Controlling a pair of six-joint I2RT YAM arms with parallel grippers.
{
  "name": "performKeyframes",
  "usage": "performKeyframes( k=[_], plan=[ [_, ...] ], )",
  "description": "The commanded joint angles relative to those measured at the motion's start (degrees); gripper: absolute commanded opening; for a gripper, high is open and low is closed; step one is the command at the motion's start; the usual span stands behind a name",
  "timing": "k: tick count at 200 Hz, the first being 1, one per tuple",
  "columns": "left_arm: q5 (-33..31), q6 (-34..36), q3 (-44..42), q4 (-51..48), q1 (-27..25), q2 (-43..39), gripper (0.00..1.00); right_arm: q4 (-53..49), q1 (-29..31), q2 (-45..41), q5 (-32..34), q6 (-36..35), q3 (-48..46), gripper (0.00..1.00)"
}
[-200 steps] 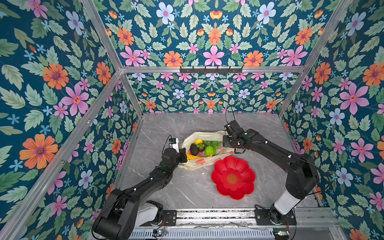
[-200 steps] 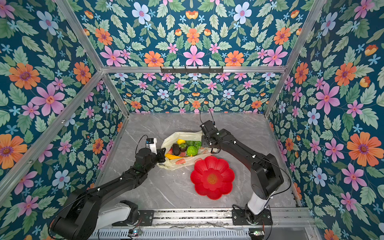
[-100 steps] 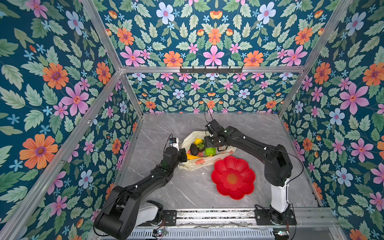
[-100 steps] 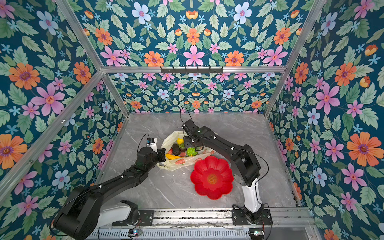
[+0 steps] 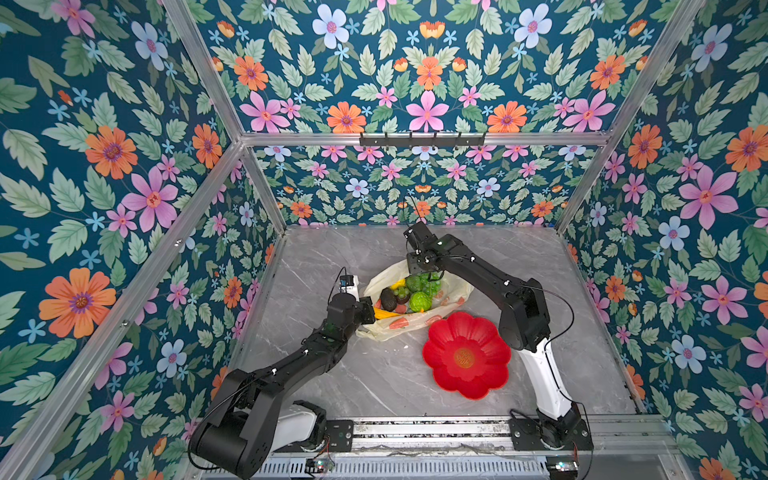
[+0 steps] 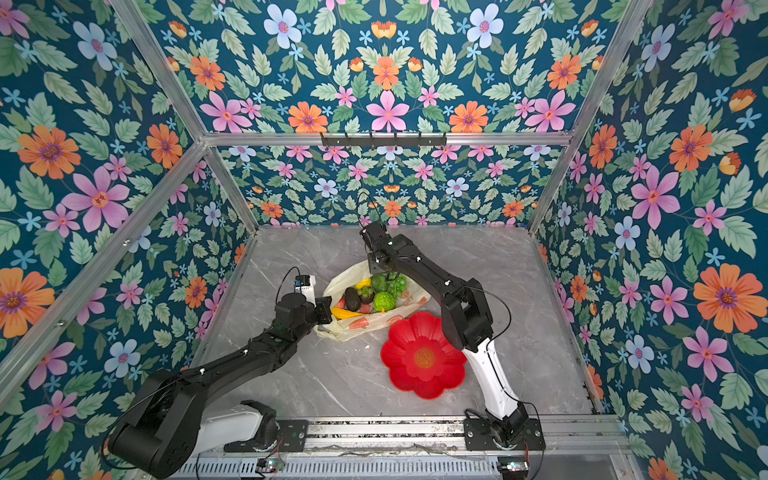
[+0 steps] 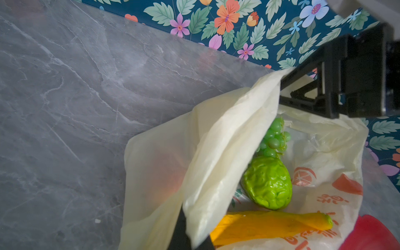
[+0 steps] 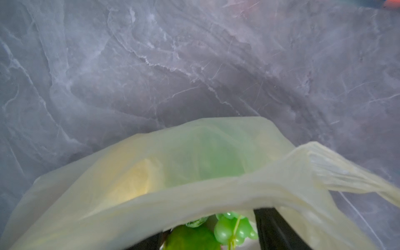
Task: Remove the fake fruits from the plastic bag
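Observation:
The pale-yellow plastic bag (image 5: 415, 326) (image 6: 376, 323) lies open mid-table, holding the fake fruits: a dark avocado (image 5: 388, 300), a bumpy green fruit (image 5: 419, 301) (image 7: 267, 184), green grapes (image 7: 273, 138) (image 8: 233, 227), a lemon (image 5: 398, 284) and a banana (image 7: 270, 225). My left gripper (image 5: 371, 309) (image 7: 190, 236) is shut on the bag's near-left rim, holding a flap up. My right gripper (image 5: 419, 272) (image 8: 212, 238) reaches down into the bag's far mouth, open. Its fingers (image 8: 272, 227) straddle a green fruit (image 8: 190, 238) and the grapes under the bag's rim (image 8: 194, 194).
A red flower-shaped plate (image 5: 465, 357) (image 6: 424, 357) sits just right of the bag toward the front, with nothing in it. Grey marble tabletop (image 5: 374, 374) surrounds both. Floral walls enclose the left, back and right sides.
My right gripper has swung leftward from the bag's right end to its far rim and dipped into the opening. The left gripper has kept its hold in place.

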Motion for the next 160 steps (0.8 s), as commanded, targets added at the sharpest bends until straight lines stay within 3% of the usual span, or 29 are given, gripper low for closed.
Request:
performKeyframes(
  k=[1, 24, 82, 160],
  plan=[
    [-0.05, 0.69, 0.64, -0.48, -0.05, 0.43, 0.0, -0.95, -0.12, -0.28, 1.4, -2.07, 1.45, 0.66],
    [0.02, 0.69, 0.8, -0.57, -0.06, 0.93, 0.0, -1.49, 0.37, -3.22, -0.92, -1.85, -1.41, 0.66],
    [0.64, 0.6, 0.89, -0.34, -0.05, 1.26, 0.0, 1.81, 3.67, -16.83, -6.39, 2.69, -19.56, 0.61],
    [0.75, 0.51, 0.69, -0.4, -0.05, 0.52, 0.0, 1.56, 4.76, -15.79, -12.45, 7.69, -25.48, 0.63]
  ],
)
